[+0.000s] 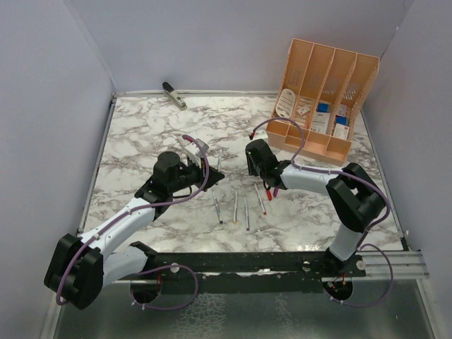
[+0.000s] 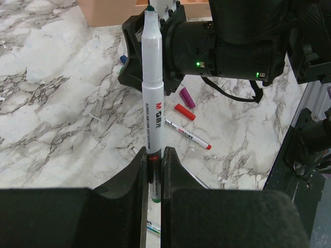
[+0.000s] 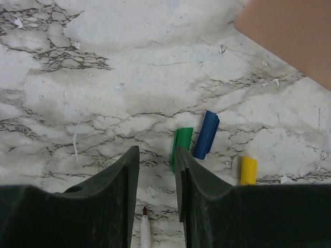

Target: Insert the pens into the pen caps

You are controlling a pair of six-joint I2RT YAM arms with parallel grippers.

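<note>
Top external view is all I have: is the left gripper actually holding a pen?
Observer: Yes. The left wrist view shows the left gripper shut on a pen with a green tip.
Operator: And the right gripper?
Observer: The right gripper is open, with nothing between its jaws.
Operator: Where is the green cap?
Observer: The green cap lies on the table, partly behind one finger, next to the blue cap. The yellow cap lies apart.
</note>
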